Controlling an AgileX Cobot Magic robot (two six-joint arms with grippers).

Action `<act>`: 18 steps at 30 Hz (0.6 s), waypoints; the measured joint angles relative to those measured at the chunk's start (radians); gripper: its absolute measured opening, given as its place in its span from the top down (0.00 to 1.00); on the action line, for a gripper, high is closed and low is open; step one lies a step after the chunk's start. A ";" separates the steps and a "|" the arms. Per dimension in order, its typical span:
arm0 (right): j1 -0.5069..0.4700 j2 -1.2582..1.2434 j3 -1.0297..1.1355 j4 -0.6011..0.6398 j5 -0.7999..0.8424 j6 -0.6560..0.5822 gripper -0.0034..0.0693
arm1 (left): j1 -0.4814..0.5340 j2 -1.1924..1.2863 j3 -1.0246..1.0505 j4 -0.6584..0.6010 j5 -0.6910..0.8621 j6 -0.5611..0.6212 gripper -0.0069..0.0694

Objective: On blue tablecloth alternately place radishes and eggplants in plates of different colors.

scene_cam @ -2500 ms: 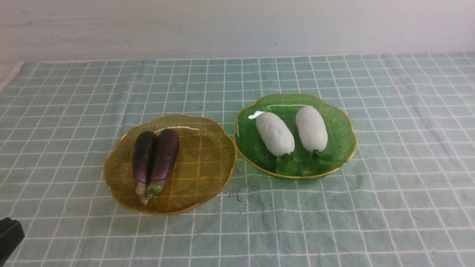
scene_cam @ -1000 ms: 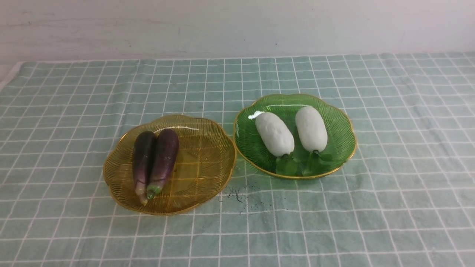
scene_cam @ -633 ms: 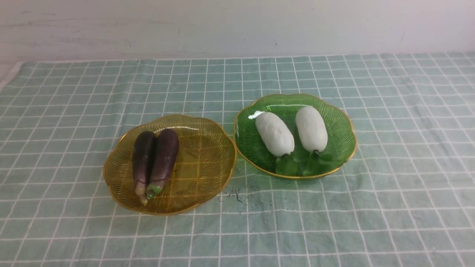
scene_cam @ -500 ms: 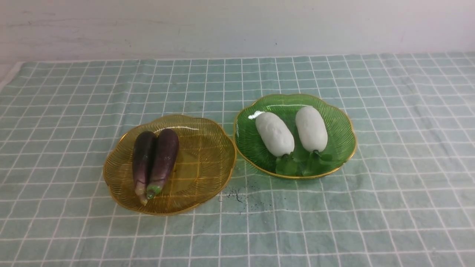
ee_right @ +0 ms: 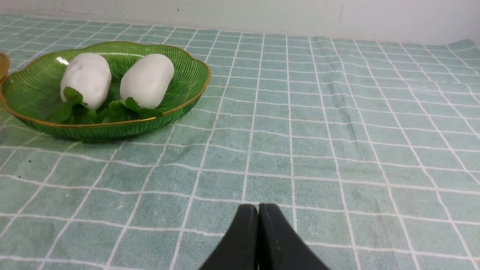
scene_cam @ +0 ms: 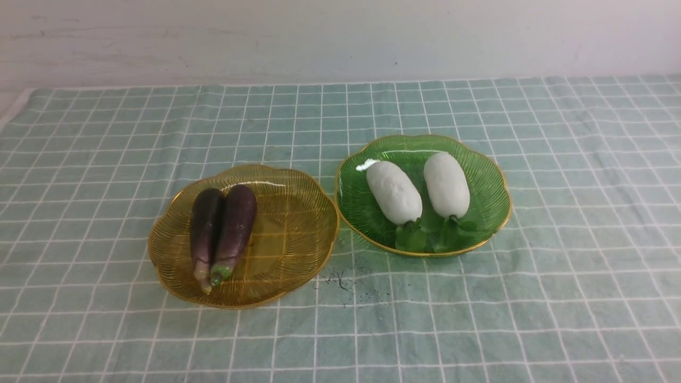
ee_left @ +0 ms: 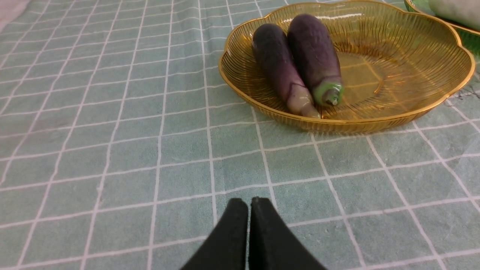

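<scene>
Amber ribbed plate (scene_cam: 298, 234), centre-left: two purple eggplants (scene_cam: 223, 229). Green ribbed plate (scene_cam: 479, 181), centre-right: two white radishes (scene_cam: 417, 190). Sorting looks complete; left gripper (ee_left: 250, 204) and right gripper (ee_right: 258, 210) pinched closed, empty, nothing left to place.

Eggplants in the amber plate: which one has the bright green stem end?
The right eggplant, toward the plate's middle; the left eggplant ends in a pale tip.

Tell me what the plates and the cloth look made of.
Amber plate and green plate: translucent glass or clear plastic, glossy; ribs, gold rims and highlights show. Cloth: soft woven fabric, matte, slightly wrinkled.
</scene>
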 joint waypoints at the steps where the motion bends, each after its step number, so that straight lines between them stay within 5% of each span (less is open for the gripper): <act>1: 0.000 0.000 0.000 0.000 0.000 0.000 0.97 | 0.000 0.000 0.000 0.000 0.000 0.000 0.92; 18: 0.000 0.000 0.000 0.000 0.001 0.008 0.97 | 0.000 0.000 0.000 0.000 0.000 0.000 0.92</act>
